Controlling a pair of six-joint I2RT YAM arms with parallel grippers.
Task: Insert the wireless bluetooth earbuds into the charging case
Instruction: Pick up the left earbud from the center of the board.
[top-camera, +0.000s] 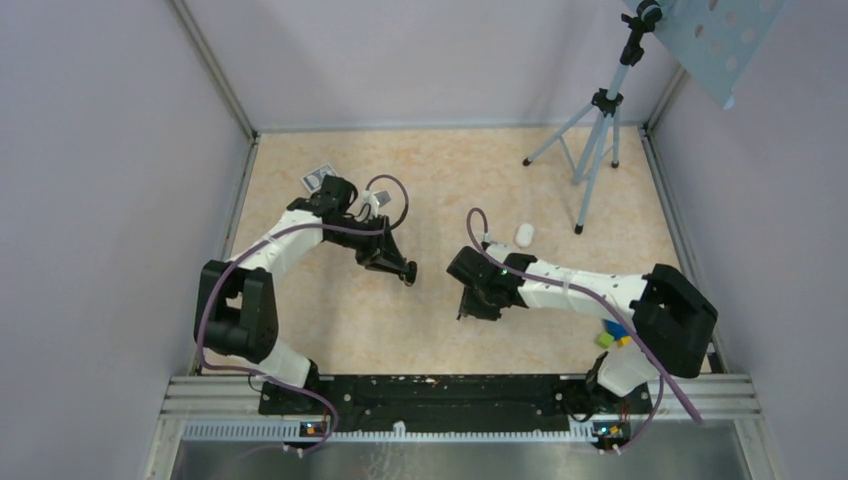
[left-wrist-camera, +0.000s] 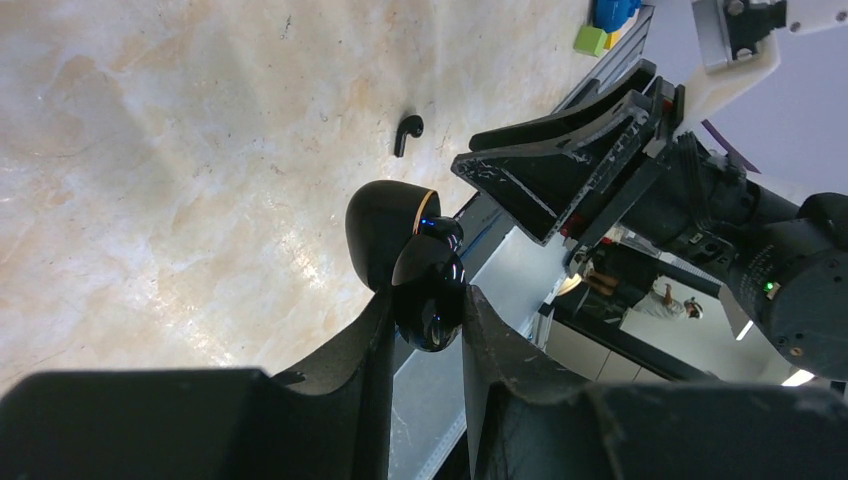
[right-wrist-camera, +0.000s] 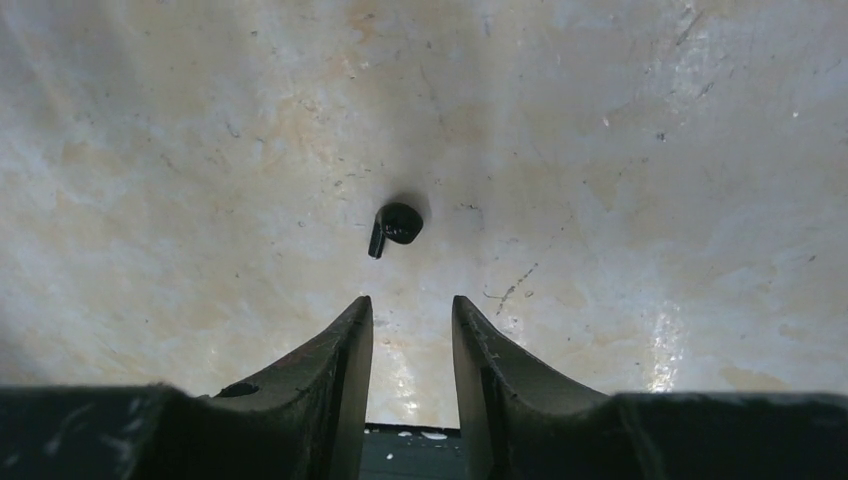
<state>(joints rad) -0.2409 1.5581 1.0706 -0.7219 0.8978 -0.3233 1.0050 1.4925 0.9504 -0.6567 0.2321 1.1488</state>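
The case and earbud I see are black, not white. My left gripper (left-wrist-camera: 428, 300) is shut on the charging case (left-wrist-camera: 385, 228), a glossy black pebble with a gold rim. The case hangs open above the table, one half pinched between the fingers. In the top view the left gripper (top-camera: 405, 272) sits mid-table. One small black stemmed earbud (right-wrist-camera: 395, 225) lies on the table just beyond the tips of my right gripper (right-wrist-camera: 412, 305). That gripper is open with nothing between its fingers. The earbud (left-wrist-camera: 407, 133) also shows past the right gripper (left-wrist-camera: 560, 170). The right gripper (top-camera: 470, 305) points down at the table.
A white oval object (top-camera: 524, 234) lies behind the right arm. A tripod (top-camera: 598, 140) stands at the back right. A small card (top-camera: 318, 178) lies at the back left. Coloured blocks (top-camera: 612, 338) sit by the right arm's base. Walls enclose the table.
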